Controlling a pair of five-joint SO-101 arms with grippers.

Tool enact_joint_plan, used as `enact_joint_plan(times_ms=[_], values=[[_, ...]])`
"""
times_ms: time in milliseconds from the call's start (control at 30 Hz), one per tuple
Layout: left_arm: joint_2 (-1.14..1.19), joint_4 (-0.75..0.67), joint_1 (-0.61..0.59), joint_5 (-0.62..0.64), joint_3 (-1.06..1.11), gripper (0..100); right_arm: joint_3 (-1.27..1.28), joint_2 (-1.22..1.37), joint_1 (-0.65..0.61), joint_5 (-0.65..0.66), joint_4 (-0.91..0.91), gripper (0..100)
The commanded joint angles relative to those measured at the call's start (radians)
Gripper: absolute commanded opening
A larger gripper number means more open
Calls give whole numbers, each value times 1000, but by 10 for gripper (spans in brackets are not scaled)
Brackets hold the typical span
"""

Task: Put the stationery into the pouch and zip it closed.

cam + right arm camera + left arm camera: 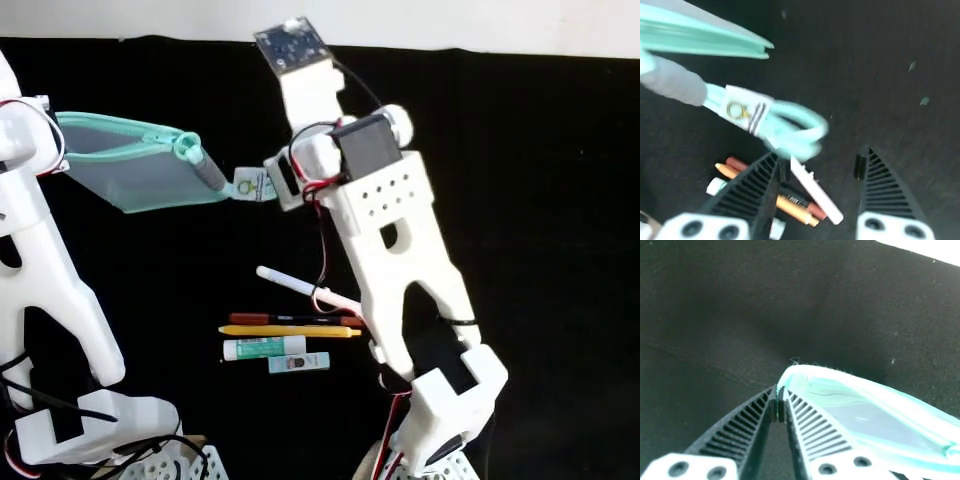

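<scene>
The mint pouch (130, 165) hangs above the black table, and my left gripper (777, 396) is shut on its corner (795, 374). At the pouch's other end are a grey zipper pull (675, 82), a white tag (742, 112) and a mint loop strap (797, 131). My right gripper (817, 167) is open just short of that strap, with nothing between its fingers. On the table lie a white pen (288, 282), a red pen (285, 319), a yellow pencil (288, 331), a glue stick (264, 347) and a small eraser (298, 363).
The right arm's white body (390, 240) reaches over the table's middle and covers the right ends of the pens. The left arm's base (90, 420) stands at the front left. Bare black cloth lies to the right.
</scene>
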Motion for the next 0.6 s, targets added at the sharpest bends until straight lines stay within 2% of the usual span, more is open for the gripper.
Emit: enact_joint_plan(times_ms=[0, 100, 167, 333, 467, 567], values=[[-12, 2, 25, 64, -5, 7, 18, -5, -7, -109, 4, 217], [-12, 2, 70, 120, -4, 7, 24, -5, -1, -293, 5, 217], [-12, -3, 107, 155, -2, 7, 24, -5, 12, -364, 1, 217], [-12, -5, 188, 270, -44, 7, 25, -5, 28, -354, -5, 217], [-12, -2, 203, 370, -88, 7, 25, -5, 65, -354, -5, 217], [-12, 3, 203, 393, -107, 7, 25, -5, 85, -354, -2, 217]])
